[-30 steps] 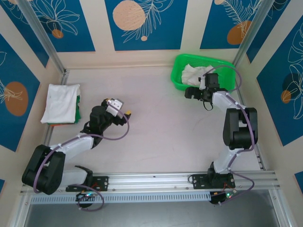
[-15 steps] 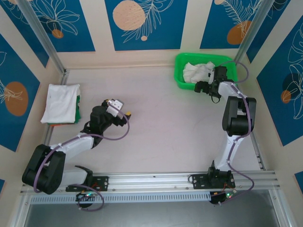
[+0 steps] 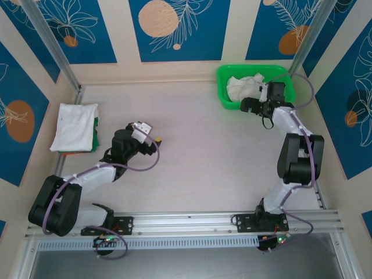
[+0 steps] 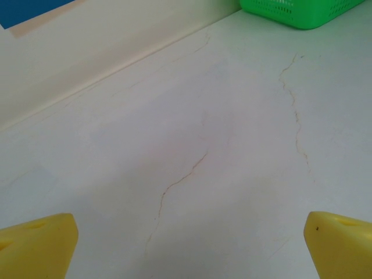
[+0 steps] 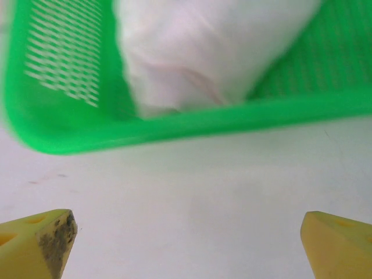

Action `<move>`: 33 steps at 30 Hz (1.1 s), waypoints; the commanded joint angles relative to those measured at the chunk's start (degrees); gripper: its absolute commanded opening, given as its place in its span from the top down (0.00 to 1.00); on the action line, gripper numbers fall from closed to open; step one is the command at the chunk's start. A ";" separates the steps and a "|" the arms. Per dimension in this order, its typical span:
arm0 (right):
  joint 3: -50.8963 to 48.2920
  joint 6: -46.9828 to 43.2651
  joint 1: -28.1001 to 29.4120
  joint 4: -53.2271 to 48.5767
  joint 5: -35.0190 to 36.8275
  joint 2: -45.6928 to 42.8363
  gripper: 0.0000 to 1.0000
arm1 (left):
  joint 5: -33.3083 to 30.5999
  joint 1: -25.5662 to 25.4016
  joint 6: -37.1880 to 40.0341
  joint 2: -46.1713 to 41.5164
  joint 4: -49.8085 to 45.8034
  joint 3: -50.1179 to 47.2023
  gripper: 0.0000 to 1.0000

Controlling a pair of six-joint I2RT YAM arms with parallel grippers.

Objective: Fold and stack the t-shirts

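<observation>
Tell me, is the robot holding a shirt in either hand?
No, nothing is held. The left hand is open over the table, and the right hand is open in front of the green basket, not touching the crumpled t-shirt inside.

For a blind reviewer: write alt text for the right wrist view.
A crumpled white t-shirt lies in a green mesh basket just ahead on the table. The right gripper is wide open, its yellow fingertips holding nothing.

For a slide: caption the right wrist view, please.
Open right gripper just short of the green basket, which holds a crumpled white t-shirt.
</observation>
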 commanded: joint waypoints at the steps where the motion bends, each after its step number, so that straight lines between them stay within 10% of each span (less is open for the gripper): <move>1: 2.53 0.95 1.90 4.34 0.03 -0.89 0.01 | 3.17 -0.94 -1.00 1.16 -0.16 2.67 0.00; 20: 63.30 -4.55 1.02 -28.98 6.47 45.26 0.02 | 5.16 -5.22 -0.69 1.46 -1.69 4.08 0.00; 23: 72.30 -3.60 0.69 -33.92 4.35 50.74 0.19 | 4.67 -5.68 -0.60 1.29 -2.00 4.42 0.00; 28: 73.58 -1.86 0.21 -34.45 -0.03 50.02 0.96 | 3.69 -6.30 -0.43 1.38 -2.00 5.06 0.00; 33: 70.54 -1.38 0.89 -31.46 -0.62 42.58 1.00 | 3.06 -6.65 -0.05 1.31 -1.91 4.97 0.00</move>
